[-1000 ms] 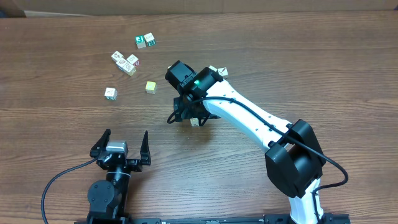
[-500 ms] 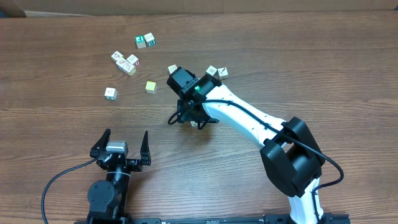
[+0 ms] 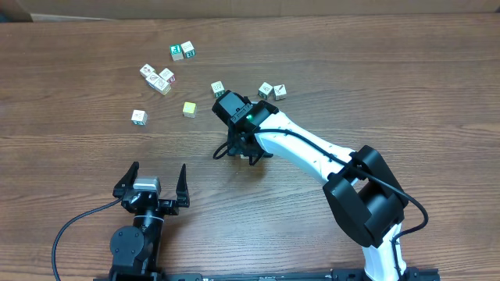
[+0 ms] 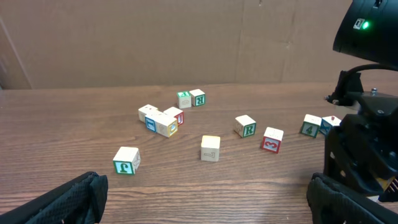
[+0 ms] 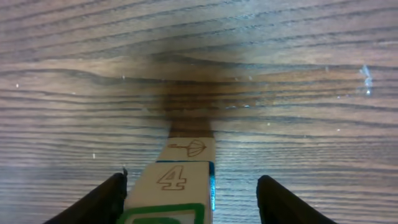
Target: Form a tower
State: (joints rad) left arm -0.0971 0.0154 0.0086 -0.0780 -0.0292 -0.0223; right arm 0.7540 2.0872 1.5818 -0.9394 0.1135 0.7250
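Tower (image 5: 184,179) one, yellow-green cube (image 3: 189,108) one

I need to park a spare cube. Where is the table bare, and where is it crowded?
Bare: the right side of the table, beyond the pair of cubes; also the left strip between the lone cube and the left pincer. Crowded: the far-left cluster, and the middle, where the right pincer straddles the tower.
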